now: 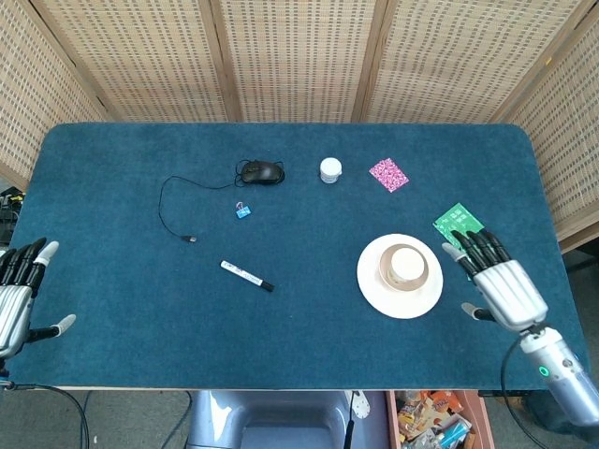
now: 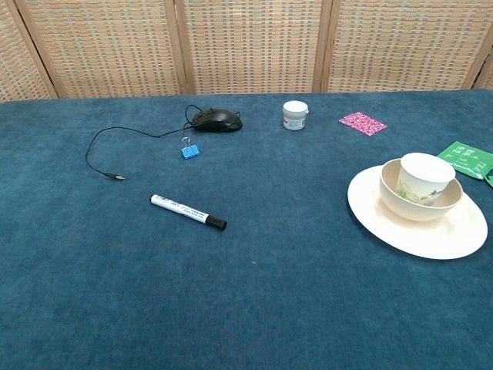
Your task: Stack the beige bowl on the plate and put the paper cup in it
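Observation:
A cream plate (image 1: 374, 285) (image 2: 431, 235) lies on the right side of the blue table. The beige bowl (image 1: 384, 267) (image 2: 402, 202) sits on it, and the white paper cup (image 1: 405, 264) (image 2: 424, 177) stands upright inside the bowl. My right hand (image 1: 496, 281) hangs open to the right of the plate, fingers spread, touching nothing. Open too is my left hand (image 1: 17, 295), far off at the table's left edge. Neither hand appears in the chest view.
A black marker (image 1: 247, 275) (image 2: 187, 211) lies left of centre. Further back are a black mouse (image 1: 262, 172) (image 2: 216, 119) with its cable, a blue binder clip (image 1: 242, 211), a white jar (image 1: 330, 169) (image 2: 294, 115) and a pink packet (image 1: 387, 174). A green packet (image 1: 458, 223) lies beside the right hand.

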Action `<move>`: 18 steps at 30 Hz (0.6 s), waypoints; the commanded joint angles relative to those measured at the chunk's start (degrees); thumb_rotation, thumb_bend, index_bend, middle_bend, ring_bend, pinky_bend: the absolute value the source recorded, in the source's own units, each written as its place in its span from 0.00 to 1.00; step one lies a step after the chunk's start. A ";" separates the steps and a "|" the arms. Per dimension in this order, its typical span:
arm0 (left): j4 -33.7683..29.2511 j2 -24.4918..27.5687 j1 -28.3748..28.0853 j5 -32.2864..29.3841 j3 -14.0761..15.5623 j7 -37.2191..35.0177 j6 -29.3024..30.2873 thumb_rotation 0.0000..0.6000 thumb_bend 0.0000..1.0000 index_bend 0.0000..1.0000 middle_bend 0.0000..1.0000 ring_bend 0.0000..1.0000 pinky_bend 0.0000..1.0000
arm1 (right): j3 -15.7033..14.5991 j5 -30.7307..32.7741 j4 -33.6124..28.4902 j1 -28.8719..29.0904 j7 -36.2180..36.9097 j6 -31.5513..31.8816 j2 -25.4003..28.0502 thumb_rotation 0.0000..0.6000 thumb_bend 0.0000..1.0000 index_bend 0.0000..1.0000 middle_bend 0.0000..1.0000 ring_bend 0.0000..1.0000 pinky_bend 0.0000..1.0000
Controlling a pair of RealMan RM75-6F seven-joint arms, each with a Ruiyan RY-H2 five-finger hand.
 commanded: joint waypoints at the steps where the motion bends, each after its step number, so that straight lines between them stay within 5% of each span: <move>1: 0.75 -0.43 0.87 1.52 0.77 -0.85 0.80 1.00 0.00 0.00 0.00 0.00 0.00 | -0.59 0.20 -0.26 -5.56 0.78 5.17 -0.03 1.00 0.00 0.00 0.00 0.00 0.00; 18: 3.14 -1.48 0.59 2.38 0.79 -2.27 -0.37 1.00 0.00 0.00 0.00 0.00 0.00 | 1.48 2.31 8.05 -12.07 10.14 10.13 -6.72 1.00 0.00 0.00 0.00 0.00 0.00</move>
